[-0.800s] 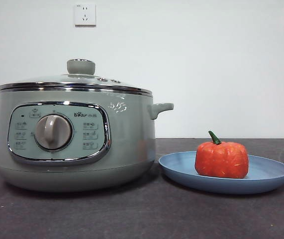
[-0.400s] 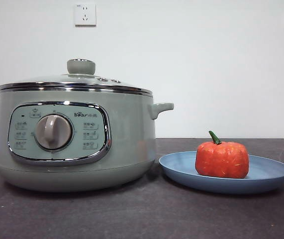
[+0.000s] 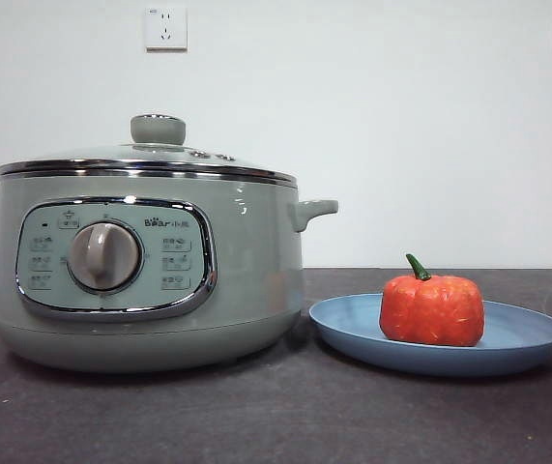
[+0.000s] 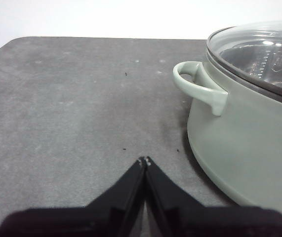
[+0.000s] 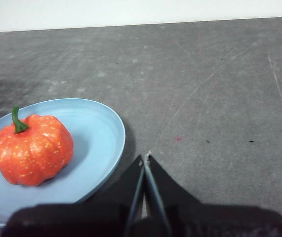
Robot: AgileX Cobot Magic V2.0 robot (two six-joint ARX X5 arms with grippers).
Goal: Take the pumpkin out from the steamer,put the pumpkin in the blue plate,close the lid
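The orange-red pumpkin (image 3: pixel 432 308) with its green stem sits in the blue plate (image 3: pixel 527 338), to the right of the steamer (image 3: pixel 246 280). The glass lid (image 3: pixel 150 157) with its green knob rests on the steamer's chrome rim. In the right wrist view the pumpkin (image 5: pixel 33 148) lies in the plate (image 5: pixel 99 133), and my right gripper (image 5: pixel 146 158) is shut and empty beside the plate's edge. In the left wrist view my left gripper (image 4: pixel 144 161) is shut and empty over the table, beside the steamer (image 4: pixel 244 143) and its side handle (image 4: pixel 200 86). Neither gripper shows in the front view.
The dark grey table (image 3: pixel 285 416) runs under the pot and the plate. A white wall with two sockets (image 3: pixel 165 29) stands behind. Bare tabletop (image 4: pixel 66 108) lies to the side of the steamer in the left wrist view.
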